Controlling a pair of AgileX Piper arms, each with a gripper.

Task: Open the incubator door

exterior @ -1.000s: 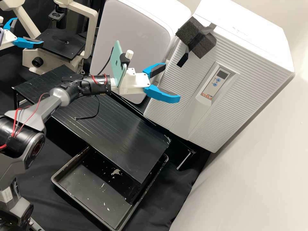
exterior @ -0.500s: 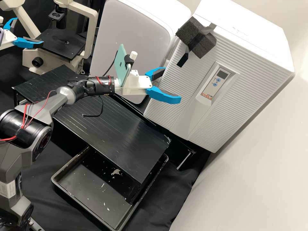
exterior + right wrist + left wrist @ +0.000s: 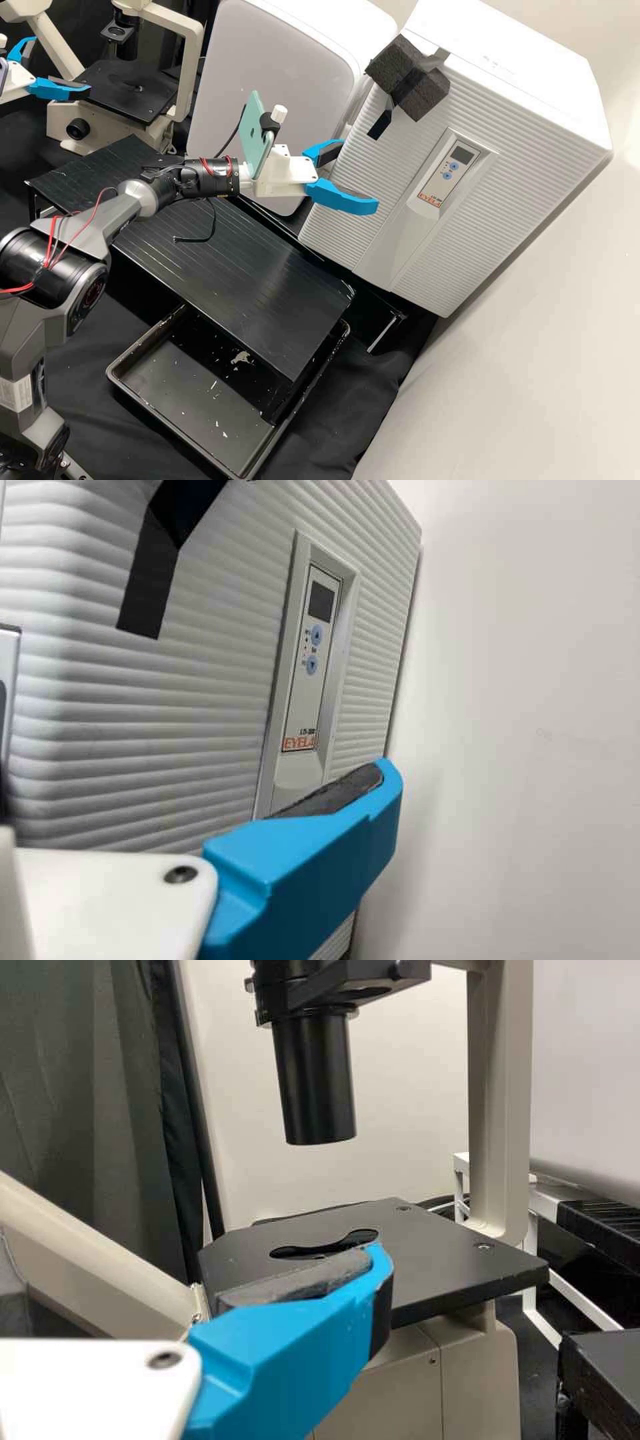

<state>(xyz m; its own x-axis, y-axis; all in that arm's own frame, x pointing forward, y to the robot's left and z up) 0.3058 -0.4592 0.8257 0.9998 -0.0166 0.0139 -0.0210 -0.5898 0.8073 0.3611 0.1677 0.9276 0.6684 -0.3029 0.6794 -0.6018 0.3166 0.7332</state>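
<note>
Incubator (image 3: pixel 507 53) stands beyond the black ribbed platform (image 3: pixel 267 287), past its far edge and close to its right corner, with its door (image 3: pixel 517 177) looking closed. Dark foam block (image 3: pixel 413 80) and a hanging tape strip (image 3: pixel 380 125) sit at the door's upper corner, on the side toward the white cabinet (image 3: pixel 280 87); I take the foam for a makeshift handle.

Right gripper (image 3: pixel 359 171) is spread, holding nothing, in front of the door's ribbed face and lower than the foam. Whether either finger touches the ribs I cannot tell. Left gripper (image 3: pixel 61 65) is also parted and holds nothing, at the microscope (image 3: pixel 133 90), well apart from this job.

The step in hand, as I judge it, is lining up for a hold on the door; the opening itself has yet to begin. To do it well, lift the right gripper clear of the ribs first, so that neither fingertip snags, then bring its fingers to either side of the foam. Close on the body of the block, rather than the loose strip, which could peel. Squeeze firmly enough that soft foam does not slip out, start the pull slowly until the seal gives, and follow the hinge's arc; a straight tug may twist the tape off or drag the incubator.
</note>
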